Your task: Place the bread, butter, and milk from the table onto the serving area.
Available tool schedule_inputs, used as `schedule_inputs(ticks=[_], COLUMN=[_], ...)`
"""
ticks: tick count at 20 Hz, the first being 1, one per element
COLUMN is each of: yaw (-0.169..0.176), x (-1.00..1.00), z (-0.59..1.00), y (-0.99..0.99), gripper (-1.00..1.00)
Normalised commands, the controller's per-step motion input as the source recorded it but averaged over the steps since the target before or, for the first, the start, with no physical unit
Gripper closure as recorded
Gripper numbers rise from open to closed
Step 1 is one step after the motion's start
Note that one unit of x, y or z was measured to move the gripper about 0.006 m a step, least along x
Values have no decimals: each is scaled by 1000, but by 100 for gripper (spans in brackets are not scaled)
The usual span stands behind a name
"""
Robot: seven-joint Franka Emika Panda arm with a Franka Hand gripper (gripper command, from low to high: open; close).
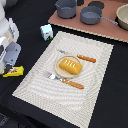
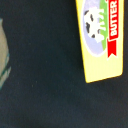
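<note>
Butter (image 2: 101, 37) (label cut off by frame) lies on table (image 2: 45, 75); jaws are open.

The worktop (image 1: 107, 85) is matt black. On it, the serving area (image 1: 45, 80) looks like finely ribbed beige cloth, and its plate (image 1: 59, 71) is dull tan. The bread (image 1: 70, 65) on the plate has a smooth golden crust. The butter (image 2: 102, 37) looks like smooth printed yellow wrapping. Beyond the serving area, the board (image 1: 100, 31) looks wooden, with matt grey pots (image 1: 91, 15).
</note>
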Motion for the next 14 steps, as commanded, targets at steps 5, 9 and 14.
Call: schedule_inputs(ticks=[5, 9, 14], yaw=[42, 36, 6], x=[1, 138, 133], z=[-210, -139, -97], y=[-142, -219, -263], gripper=[-100, -100, -100])
